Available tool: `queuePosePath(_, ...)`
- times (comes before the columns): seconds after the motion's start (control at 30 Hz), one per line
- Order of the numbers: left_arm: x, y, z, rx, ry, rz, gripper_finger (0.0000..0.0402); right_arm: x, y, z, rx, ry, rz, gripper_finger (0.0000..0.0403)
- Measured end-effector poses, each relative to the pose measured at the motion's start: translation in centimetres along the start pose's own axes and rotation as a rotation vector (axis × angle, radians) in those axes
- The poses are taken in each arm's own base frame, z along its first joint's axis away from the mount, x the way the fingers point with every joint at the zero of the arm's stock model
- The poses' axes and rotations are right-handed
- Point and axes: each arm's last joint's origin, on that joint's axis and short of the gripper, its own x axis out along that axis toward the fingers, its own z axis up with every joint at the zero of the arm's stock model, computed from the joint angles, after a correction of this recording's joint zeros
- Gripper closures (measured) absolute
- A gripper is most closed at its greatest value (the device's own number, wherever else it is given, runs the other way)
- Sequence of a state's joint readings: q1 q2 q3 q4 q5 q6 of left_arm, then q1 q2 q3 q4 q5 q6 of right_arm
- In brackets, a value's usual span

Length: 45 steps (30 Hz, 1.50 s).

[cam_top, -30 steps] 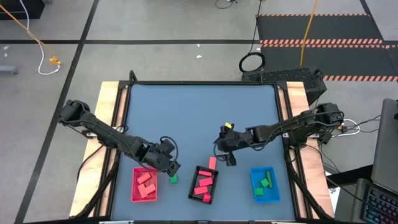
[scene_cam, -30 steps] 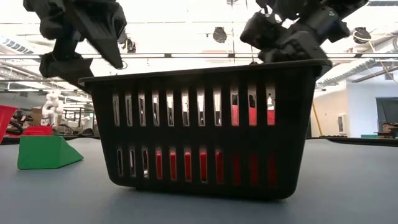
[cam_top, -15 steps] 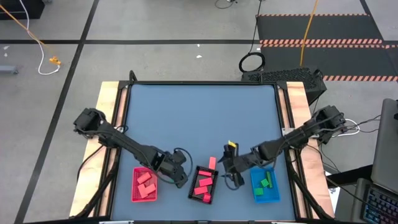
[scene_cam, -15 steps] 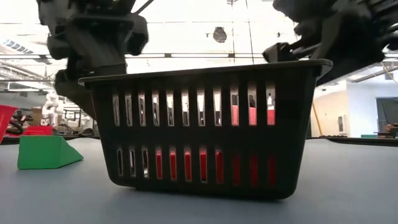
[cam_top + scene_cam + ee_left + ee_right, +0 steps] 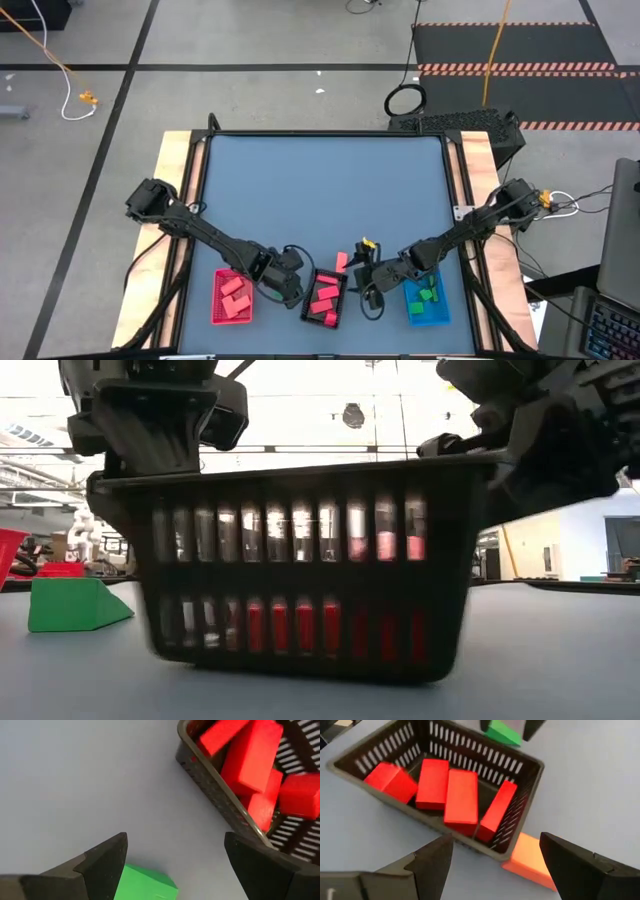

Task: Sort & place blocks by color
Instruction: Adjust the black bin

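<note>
High view, left gripper [image 5: 287, 290]: spread, over green wedge [image 5: 145, 883], beside black tray [image 5: 326, 298]
Right gripper [image 5: 366, 288]: spread, near salmon block [image 5: 530, 860]

Black slotted tray [image 5: 522, 767] holds bright pink-red blocks [image 5: 461, 794]; one salmon-pink block [image 5: 530, 861] lies outside it. Green wedge [image 5: 75, 605] on blue-grey table [image 5: 320, 190] (red tray [image 5: 217, 310] and blue tray [image 5: 412, 315] flank the black).

Over the last second the left gripper [image 5: 283, 290] has swung down between the red tray [image 5: 232, 296] and black tray [image 5: 327, 298], fingers spread above the green wedge [image 5: 145, 888]. The right gripper [image 5: 368, 283] has descended beside the black tray's other side, which now shows blurred in the low view.
</note>
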<state>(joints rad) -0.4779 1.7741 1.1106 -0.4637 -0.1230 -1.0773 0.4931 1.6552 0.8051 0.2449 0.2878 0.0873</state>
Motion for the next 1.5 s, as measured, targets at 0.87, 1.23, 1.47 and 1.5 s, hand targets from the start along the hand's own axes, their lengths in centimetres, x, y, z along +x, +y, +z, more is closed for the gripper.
queuePosePath(0.87,-0.1,-0.6,0.1,-0.033,-0.048,-0.045,0.0066,1.1,-2.3,0.3,0.014,-0.043,-0.063,0.0112)
queuePosePath(1.23,-1.3,-0.3,-0.4,0.061,0.028,-0.039,0.0066,-0.3,-1.7,1.0,-0.046,-0.056,-0.039,0.0113)
queuePosePath(1.47,-4.3,-0.3,0.2,0.070,-0.088,-0.058,0.0066,-2.1,-0.7,2.1,-0.025,-0.125,0.002,0.0112)
queuePosePath(1.5,-4.3,-0.5,-0.1,0.071,-0.084,-0.063,0.0066,-2.0,-0.4,1.9,-0.017,-0.110,0.009,0.0113)
